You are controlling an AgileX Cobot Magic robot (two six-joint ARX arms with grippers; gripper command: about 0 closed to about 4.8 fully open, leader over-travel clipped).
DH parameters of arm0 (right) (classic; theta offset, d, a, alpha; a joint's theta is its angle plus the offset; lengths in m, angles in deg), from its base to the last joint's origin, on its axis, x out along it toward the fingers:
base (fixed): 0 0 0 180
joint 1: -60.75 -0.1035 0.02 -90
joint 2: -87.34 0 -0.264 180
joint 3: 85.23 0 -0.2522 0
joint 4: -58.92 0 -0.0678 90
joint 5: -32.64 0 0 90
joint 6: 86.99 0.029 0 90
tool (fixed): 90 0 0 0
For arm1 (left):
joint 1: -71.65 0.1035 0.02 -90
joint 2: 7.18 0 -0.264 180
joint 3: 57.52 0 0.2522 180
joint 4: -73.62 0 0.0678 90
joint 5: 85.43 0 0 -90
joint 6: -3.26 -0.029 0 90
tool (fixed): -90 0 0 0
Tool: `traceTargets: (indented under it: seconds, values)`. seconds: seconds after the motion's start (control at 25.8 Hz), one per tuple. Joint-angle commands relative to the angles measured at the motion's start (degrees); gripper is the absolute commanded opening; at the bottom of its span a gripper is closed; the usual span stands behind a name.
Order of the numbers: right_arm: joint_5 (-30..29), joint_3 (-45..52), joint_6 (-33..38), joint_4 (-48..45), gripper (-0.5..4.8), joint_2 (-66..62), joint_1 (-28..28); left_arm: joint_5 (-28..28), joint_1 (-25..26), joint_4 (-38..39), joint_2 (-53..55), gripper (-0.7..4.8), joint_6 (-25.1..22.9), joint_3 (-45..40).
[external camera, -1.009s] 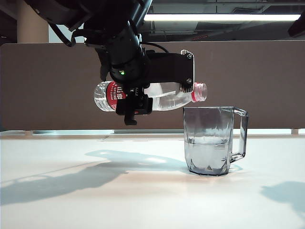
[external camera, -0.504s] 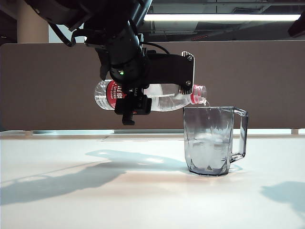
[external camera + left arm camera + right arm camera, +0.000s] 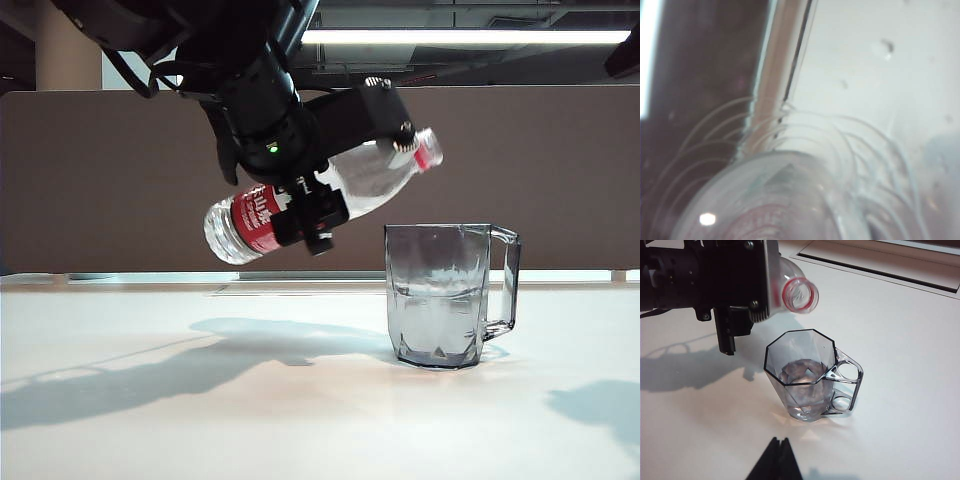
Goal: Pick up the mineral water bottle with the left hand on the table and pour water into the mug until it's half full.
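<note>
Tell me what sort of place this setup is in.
Probably an indoor lab or office test bench, not a home: a bare white table backed by a plain brown partition, a fluorescent ceiling strip light, and only a mineral water bottle and glass mug staged.

Black arm (image 3: pixel 260 110), small green light (image 3: pixel 273 148)

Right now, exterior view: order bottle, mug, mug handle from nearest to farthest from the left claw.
1. mineral water bottle: gripped in the left claw, tilted with its mouth raised, up and left of the mug.
2. mug: standing on the table, down and right of the claw.
3. mug handle: on the mug's far right side.
</note>
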Motion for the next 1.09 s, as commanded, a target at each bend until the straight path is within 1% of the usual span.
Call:
traceTargets:
  seconds: [0.04, 0.08, 0.16, 0.31, 0.54, 0.62, 0.66, 0.78, 0.81, 0.85, 0.97, 1.09]
  values:
    - [-0.26, -0.22, -0.24, -0.96, -0.05, 0.07, -0.04, -1.64, -0.07, -2.01, -0.85, 2.95, 8.04, 0.42]
    - [-0.26, -0.22, -0.24, -0.96, -0.05, 0.07, -0.04, -1.7, -0.07, -2.05, -1.03, 2.95, 10.08, 0.42]
    - [-0.26, -0.22, -0.24, -0.96, -0.05, 0.07, -0.02, -4.17, -0.04, -2.05, -2.25, 2.95, 16.52, 0.42]
    - [-0.26, -0.22, -0.24, -0.96, -0.05, 0.07, -0.02, -7.15, 0.0, -1.66, -4.02, 2.95, 23.65, 0.39]
    - [-0.26, -0.22, -0.24, -0.96, -0.05, 0.07, -0.02, -14.45, 1.27, -0.68, -6.49, 2.95, 33.9, 0.11]
    - [-0.26, -0.22, -0.24, -0.94, -0.05, 0.07, -0.02, -17.05, 2.93, -0.66, -7.43, 2.95, 39.34, 0.11]
    - [-0.26, -0.22, -0.24, -0.94, -0.05, 0.04, -0.02, -17.77, 3.8, -0.59, -7.82, 2.95, 41.0, 0.11]
    - [-0.26, -0.22, -0.24, -0.94, -0.05, 0.07, -0.02, -20.87, 5.79, -0.59, -8.52, 2.95, 43.76, 0.11]
    - [-0.26, -0.22, -0.24, -0.94, -0.05, 0.07, -0.02, -24.15, 7.13, -0.42, -9.07, 2.95, 44.15, 0.09]
    - [-0.26, -0.22, -0.24, -0.94, -0.05, 0.07, -0.04, -29.55, 8.26, -0.39, -9.44, 2.95, 44.15, 0.11]
    - [-0.26, -0.22, -0.24, -0.94, -0.05, 0.07, -0.02, -41.9, 10.54, -0.55, -9.6, 2.95, 44.15, 0.11]
    - [-0.26, -0.22, -0.24, -0.94, -0.05, 0.07, -0.02, -50.58, 12.72, 0.61, -9.6, 2.95, 44.17, 0.09]
